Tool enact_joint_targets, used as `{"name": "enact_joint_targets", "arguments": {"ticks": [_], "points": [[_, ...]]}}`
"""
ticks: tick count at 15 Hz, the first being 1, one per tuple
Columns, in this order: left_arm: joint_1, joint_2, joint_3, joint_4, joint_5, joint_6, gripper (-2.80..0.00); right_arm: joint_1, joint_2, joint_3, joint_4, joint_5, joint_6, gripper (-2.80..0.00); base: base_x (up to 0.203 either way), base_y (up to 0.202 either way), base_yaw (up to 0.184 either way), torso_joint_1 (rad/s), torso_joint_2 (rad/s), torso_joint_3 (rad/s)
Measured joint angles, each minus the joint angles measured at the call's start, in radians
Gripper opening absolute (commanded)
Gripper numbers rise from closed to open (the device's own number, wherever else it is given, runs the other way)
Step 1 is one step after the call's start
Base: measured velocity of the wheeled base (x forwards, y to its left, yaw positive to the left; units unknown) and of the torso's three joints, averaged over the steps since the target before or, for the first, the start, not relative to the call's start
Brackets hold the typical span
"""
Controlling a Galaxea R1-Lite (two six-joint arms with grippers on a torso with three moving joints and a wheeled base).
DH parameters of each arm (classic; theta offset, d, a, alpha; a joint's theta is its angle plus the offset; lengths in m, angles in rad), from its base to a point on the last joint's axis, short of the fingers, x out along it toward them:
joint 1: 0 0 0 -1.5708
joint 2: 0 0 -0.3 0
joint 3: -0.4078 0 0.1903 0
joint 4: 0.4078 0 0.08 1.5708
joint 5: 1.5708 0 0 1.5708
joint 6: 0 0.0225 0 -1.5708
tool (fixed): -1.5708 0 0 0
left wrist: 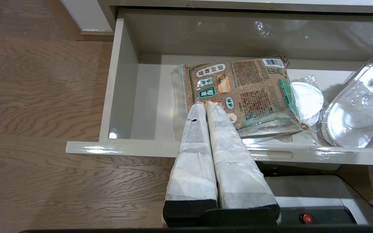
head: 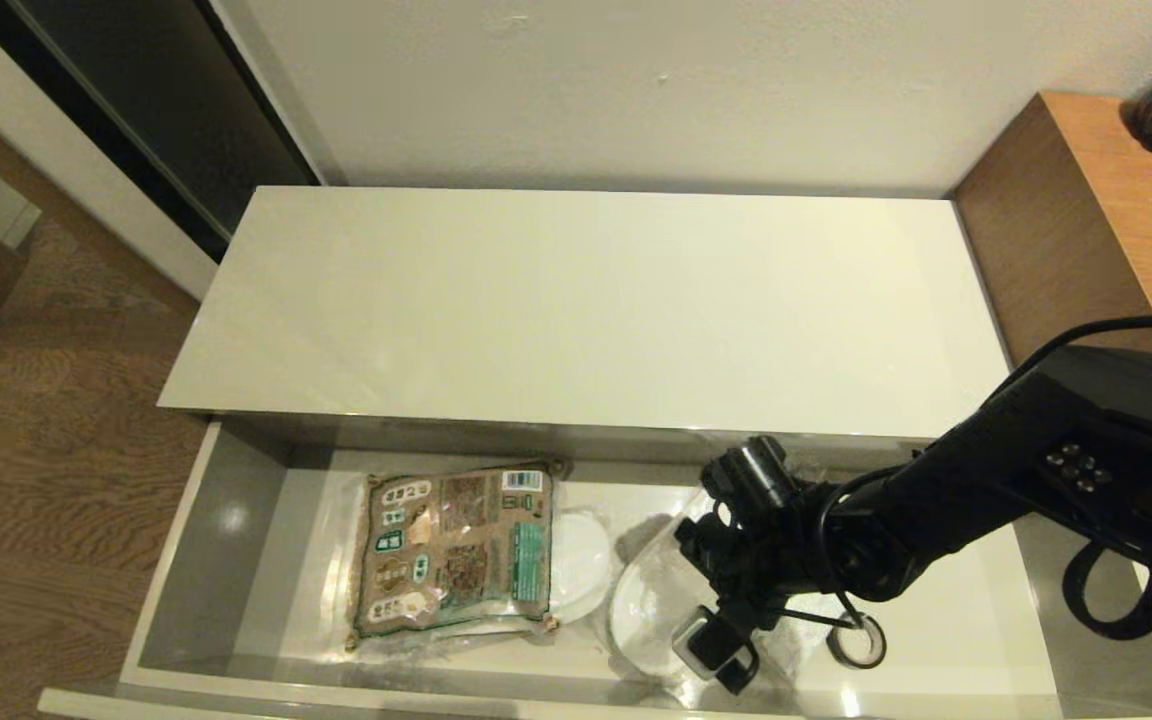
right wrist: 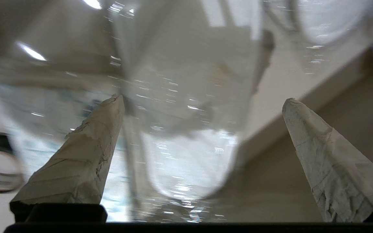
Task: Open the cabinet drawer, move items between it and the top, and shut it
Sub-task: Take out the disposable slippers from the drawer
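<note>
At the left end of the pulled-out cabinet drawer point(head: 236, 560), the grey floor by the left wall is bare. The left gripper point(left wrist: 206, 106) is parked outside the drawer's front edge, its taped fingers point(left wrist: 193, 152) pressed together with nothing between them.

Left of the drawer's centre lies a brown-and-green printed packet point(head: 456, 545), flat on the floor. A white slipper in clear plastic point(head: 576, 565) protrudes from under the packet's right edge, touching it. Just beside it, right of centre, a second clear-wrapped white item point(head: 651, 600) lies near the front edge; whether this is the tissue pack cannot be determined.

The right gripper point(right wrist: 202, 103) is inside the drawer above this second item, pointing down at it. Its jaws are spread wide, released, and the clear wrap shows between the fingers point(right wrist: 86, 155); contact cannot be confirmed. A small black tape ring point(head: 858, 640) lies just to the right of the gripper, near the front edge.

Behind the drawer, the top point(head: 586, 300) spans the whole cabinet width.
</note>
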Motion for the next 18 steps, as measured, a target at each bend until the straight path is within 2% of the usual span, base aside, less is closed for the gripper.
{"name": "enact_joint_targets", "arguments": {"ticks": [2,4,7,10,14,18], "points": [[0.001,0.000,0.000,0.000,0.000,0.000,-2.80,0.001,0.014,-0.021,0.019,0.018,-0.009,0.00,0.000,0.000,0.000,0.000,0.00,0.000],[0.000,0.000,0.000,0.000,0.000,0.000,-2.80,0.001,0.056,-0.001,-0.033,0.126,0.023,0.00,0.000,0.000,0.000,0.000,0.00,0.000],[0.000,0.000,0.000,0.000,0.000,0.000,-2.80,-0.001,0.147,0.072,-0.268,0.302,0.112,0.00,0.000,0.000,0.000,0.000,0.00,0.000],[0.000,0.000,0.000,0.000,0.000,0.000,-2.80,0.011,0.201,0.159,-0.506,0.351,0.210,0.00,0.000,0.000,0.000,0.000,0.00,0.000],[0.000,0.000,0.000,0.000,0.000,0.001,-2.80,0.021,0.213,0.158,-0.495,0.351,0.223,0.00,0.000,0.000,0.000,0.000,0.00,0.000],[0.001,0.000,0.000,0.000,0.000,0.000,-2.80,0.000,0.188,0.109,-0.276,0.361,0.227,0.00,0.000,0.000,0.000,0.000,0.00,0.000]]}}
